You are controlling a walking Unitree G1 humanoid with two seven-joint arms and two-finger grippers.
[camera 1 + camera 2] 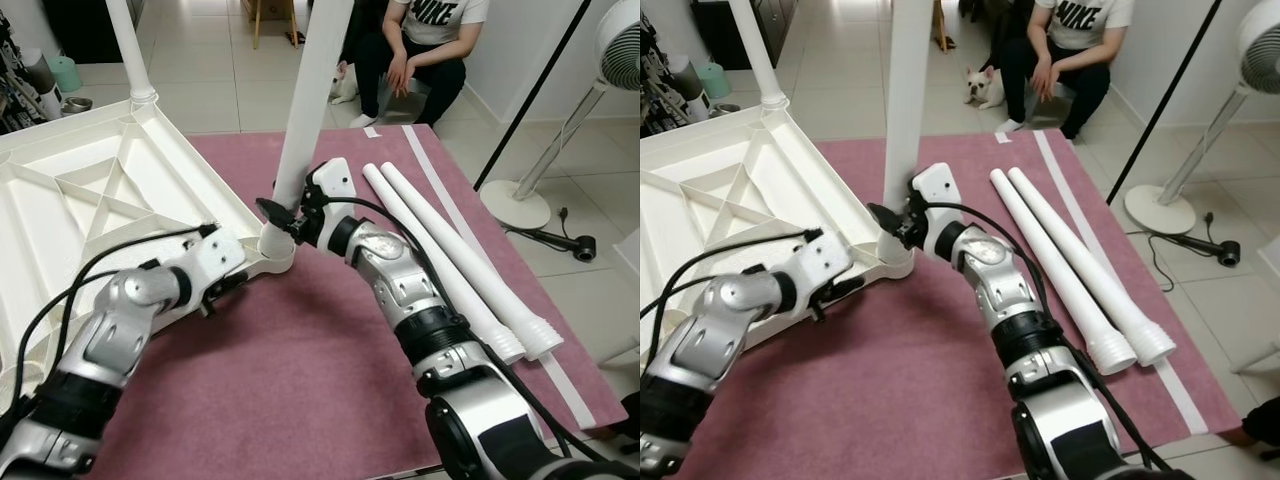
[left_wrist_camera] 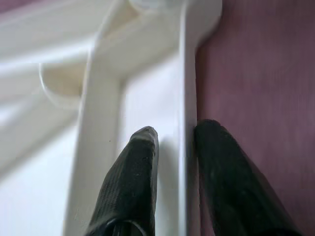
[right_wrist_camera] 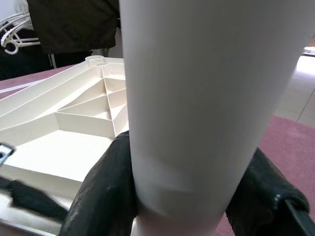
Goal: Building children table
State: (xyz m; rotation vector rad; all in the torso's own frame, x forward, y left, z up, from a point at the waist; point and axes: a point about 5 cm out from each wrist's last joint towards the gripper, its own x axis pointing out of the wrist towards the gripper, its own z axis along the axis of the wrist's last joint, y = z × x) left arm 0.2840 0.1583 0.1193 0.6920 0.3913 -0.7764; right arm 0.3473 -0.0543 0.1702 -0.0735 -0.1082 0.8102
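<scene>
Right hand (image 1: 283, 212) clamped on smooth white leg (image 1: 308, 120), left hand (image 2: 172, 162) open around ribbed tabletop (image 1: 90, 190) rim.

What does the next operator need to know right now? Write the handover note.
Right claw: shut on the upright leg, low, just above the near corner socket.
Left claw: open around the tabletop rim of the upturned tabletop beside that corner.
Done: far leg stands in its socket.
Left: seat this leg, then fit the two spare legs lying on the mat.

Home living room, tiled floor (image 1: 850, 80), mauve rug (image 1: 900, 390), standing fan (image 1: 1240, 60), small dog (image 1: 983, 88), seated person (image 1: 1065, 50)
</scene>
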